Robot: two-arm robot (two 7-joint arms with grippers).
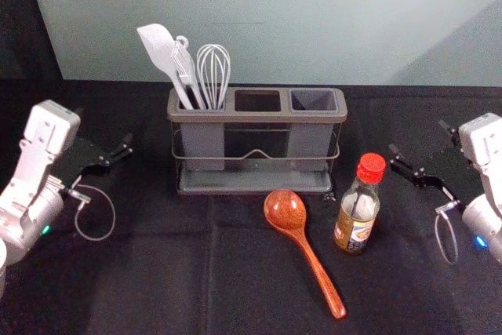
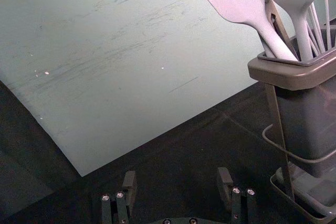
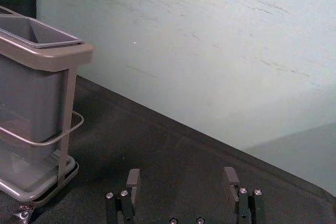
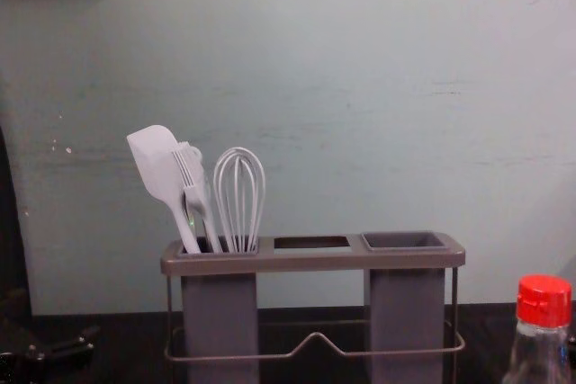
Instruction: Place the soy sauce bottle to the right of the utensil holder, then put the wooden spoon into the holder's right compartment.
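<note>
I have the soy sauce bottle (image 1: 358,209) upright on the black-covered worktop (image 1: 157,272), just off the utensil holder's (image 1: 258,118) front right corner. My right pincer (image 3: 182,174) is out to the right of it, its fingers spread with nothing between them; my left pincer (image 2: 177,179) is off to the left, likewise parted and holding nothing.

I judge the bottle a first job for the right arm. It looks rigid and smooth, probably heaviest low down, and could slip or tip if nudged high. I'd close on the body around the label (image 1: 354,230), clear of the red cap (image 1: 371,167), and keep it vertical. I can't tell whether it's glass.

The wooden spoon (image 1: 286,209) lies near the bottle, bowl towards the holder. It should be light and stiff, but its polished handle (image 1: 318,272) may roll or swivel. I'd pinch the handle close to the bowl, leaving the tail free to enter the right compartment (image 1: 312,139) first.
</note>
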